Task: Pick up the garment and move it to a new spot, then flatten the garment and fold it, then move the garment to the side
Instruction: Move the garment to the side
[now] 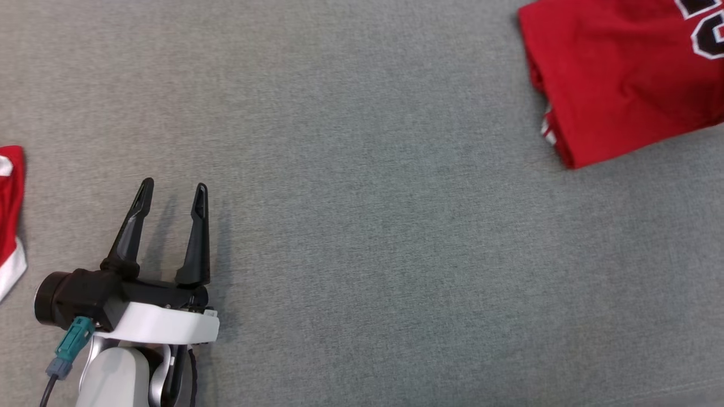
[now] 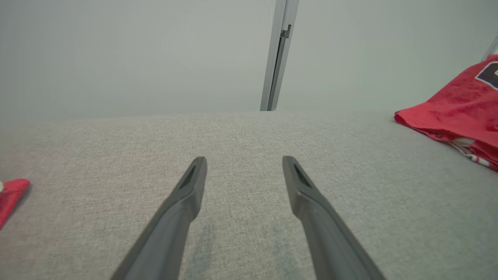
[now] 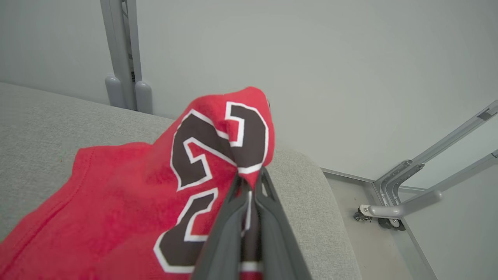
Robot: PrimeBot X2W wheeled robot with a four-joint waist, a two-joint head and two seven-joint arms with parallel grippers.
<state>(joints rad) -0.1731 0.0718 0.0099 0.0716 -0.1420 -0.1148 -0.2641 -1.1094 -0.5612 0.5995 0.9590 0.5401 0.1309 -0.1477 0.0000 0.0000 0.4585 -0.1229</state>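
**Head view.** The left gripper (image 1: 173,185) is shown at the lower left, over the grey fabric surface (image 1: 396,237); its two dark fingers (image 1: 131,226) are spread wide apart, and nothing is held or touched between them. The red garment (image 1: 622,73) is laid at the upper right corner, well apart from this gripper, with its dark white-edged numerals (image 1: 707,34) cut off by the picture's edge. A piece of red cloth (image 1: 10,215) with white trim is cut by the left edge; whether it belongs to the same garment cannot be told.

**Left wrist view.** The left gripper (image 2: 244,160) is seen from behind; a broad stretch of bare grey fabric surface (image 2: 241,132) is framed between its parted fingers (image 2: 186,202); no cloth is gripped. The red garment (image 2: 455,105) is seen at the right, the red cloth (image 2: 9,194) at the far left, and a metal post (image 2: 278,54) against the pale wall behind.

**Right wrist view.** The right gripper (image 3: 252,177) is closed tight; a raised fold of the red garment (image 3: 116,202) is pinched between its fingertips, at the numerals (image 3: 218,147), and is lifted into a peak while the rest is spread on the grey fabric surface (image 3: 39,124), near its rounded corner. A wheeled frame (image 3: 393,210) is seen on the floor at the right.
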